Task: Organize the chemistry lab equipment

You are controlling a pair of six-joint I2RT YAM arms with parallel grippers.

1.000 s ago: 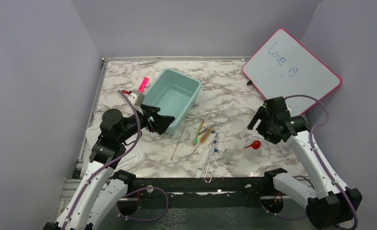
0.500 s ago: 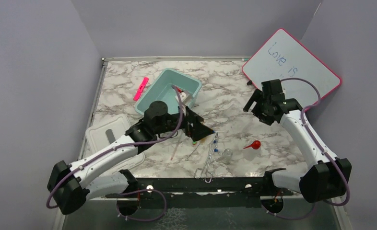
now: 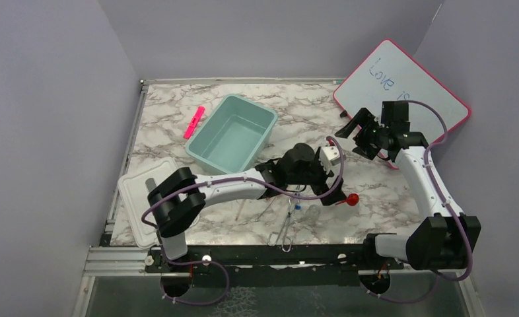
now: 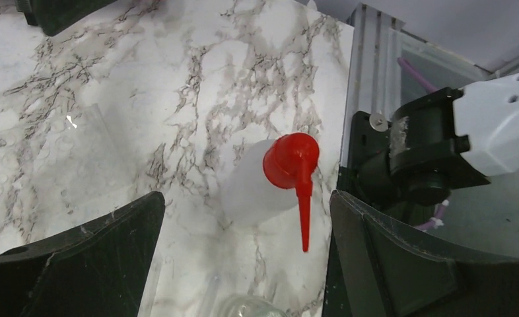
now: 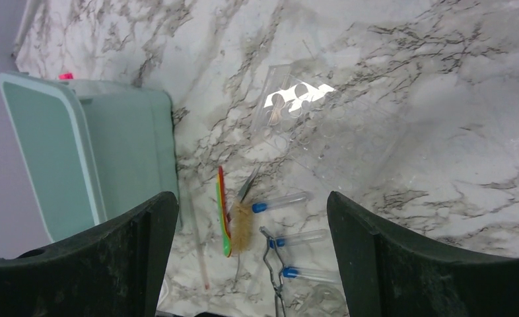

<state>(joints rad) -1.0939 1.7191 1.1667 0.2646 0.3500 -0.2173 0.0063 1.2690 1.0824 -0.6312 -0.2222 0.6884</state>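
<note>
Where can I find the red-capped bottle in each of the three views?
Top external: the red-capped bottle stands right of centre, toward the near edge.
Left wrist: it is in the middle of the picture, standing upright.
Right wrist: not in it.
Shared landmark: the marble table, seen in all three views.

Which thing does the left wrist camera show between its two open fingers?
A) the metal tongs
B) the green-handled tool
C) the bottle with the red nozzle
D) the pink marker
C: the left wrist view shows the red-nozzled bottle between the open fingers of the left gripper.
</note>
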